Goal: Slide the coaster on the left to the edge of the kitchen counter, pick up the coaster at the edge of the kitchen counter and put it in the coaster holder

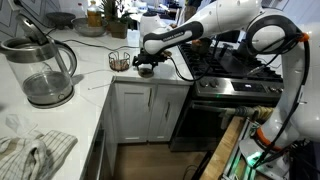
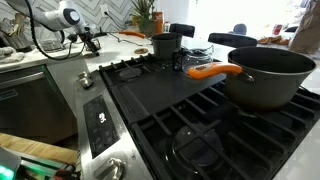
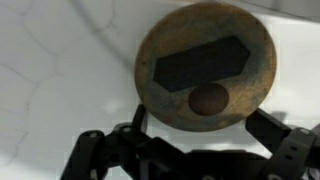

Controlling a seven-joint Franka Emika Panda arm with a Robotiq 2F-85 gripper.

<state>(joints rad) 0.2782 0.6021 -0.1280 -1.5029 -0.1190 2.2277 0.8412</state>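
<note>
Dark-brown, thin and round, the coaster (image 3: pixel 205 65) lies flat on the white stone-like surface (image 3: pixel 60 60) at 12 o'clock of the black fingers (image 3: pixel 90 155), which stand wide apart on both sides of its lower rim.

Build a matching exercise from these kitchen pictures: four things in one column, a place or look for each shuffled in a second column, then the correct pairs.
1. glass kettle
2. coaster
3. grey pot
4. coaster holder

A. on the black stove top
B. brown, flat on the white counter in the wrist view
C. dark wire, standing beside the gripper
D. clear-walled, near a crumpled cloth

Pairs: 1-D, 2-B, 3-A, 4-C
</note>
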